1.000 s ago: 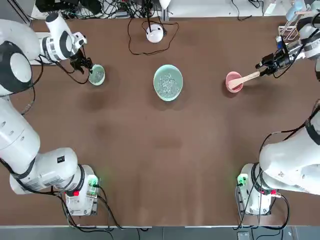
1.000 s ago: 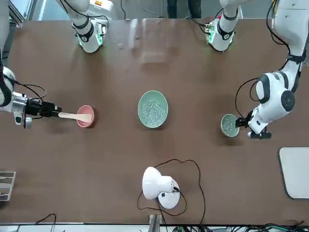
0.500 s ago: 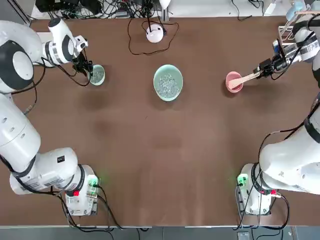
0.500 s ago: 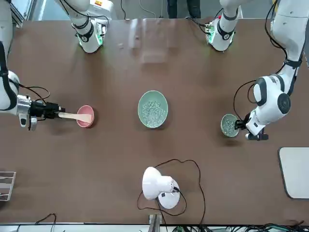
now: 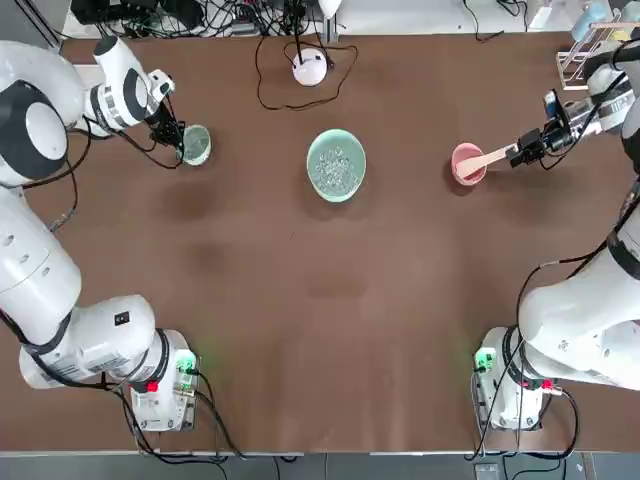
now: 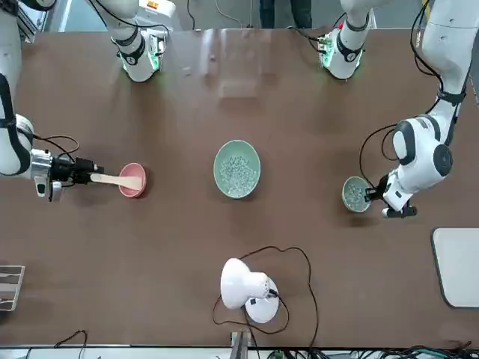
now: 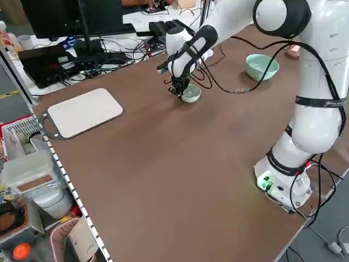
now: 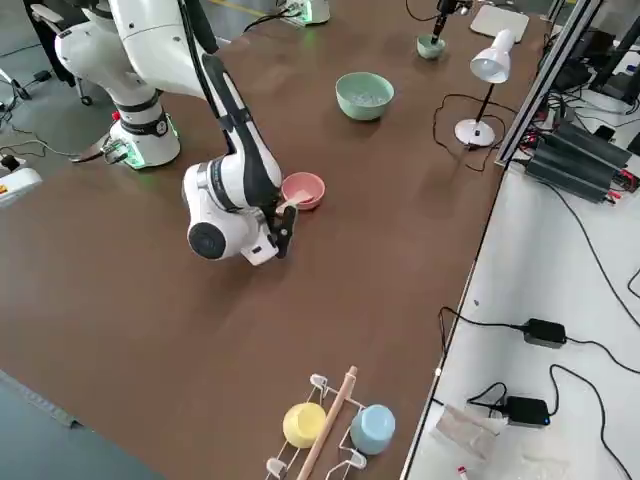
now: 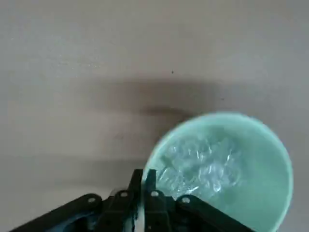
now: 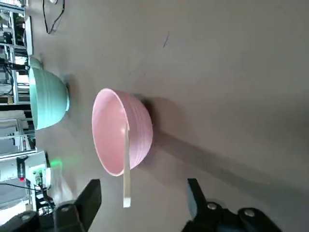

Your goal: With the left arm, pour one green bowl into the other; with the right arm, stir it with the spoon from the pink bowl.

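While left gripper (image 9: 143, 180) just closed on the small green bowl's (image 9: 231, 164) rim, right gripper (image 10: 140, 203), open, backed off the spoon (image 10: 126, 166)

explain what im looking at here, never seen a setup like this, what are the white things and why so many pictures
The white things are two robot arms bolted to a brown table. The pictures show one moment from several cameras: overhead, across the table, each side, and one on each wrist.

On the table are a small green bowl of clear bits, a bigger green bowl, a pink bowl with a wooden spoon resting in it, and a white lamp.

The left gripper has its jaws pinched on the small bowl's rim. The right gripper sits at the spoon handle's end with its jaws open.
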